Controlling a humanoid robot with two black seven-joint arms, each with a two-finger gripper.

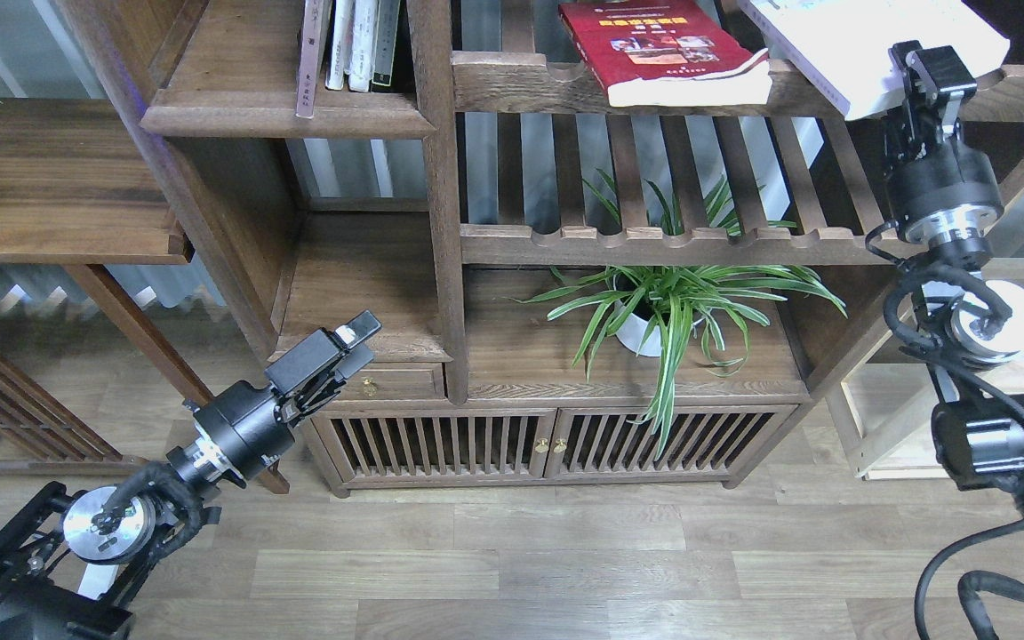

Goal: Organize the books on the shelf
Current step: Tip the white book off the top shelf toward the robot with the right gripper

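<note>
White book (868,44): thick and plain. Its top is cut off by the picture's edge. Its near corner sticks out past the slatted rack (654,240).
Right gripper (930,76): at the white book's near corner. The fingers are dark and bunched up, so I cannot tell if they hold the book.
Red book (663,49): lies flat on the top rack rail, just left of the white book. Its far end is cut off.
Maroon book: I cannot see it.
Shelf (290,111): dark board at top left. Thin books (352,44) stand on it, tops cut off, with bare room to their left.
Left gripper (334,351): low, near the small drawer (392,382). Fingers closed, holding nothing.
Plant (672,307): under the rack.
</note>
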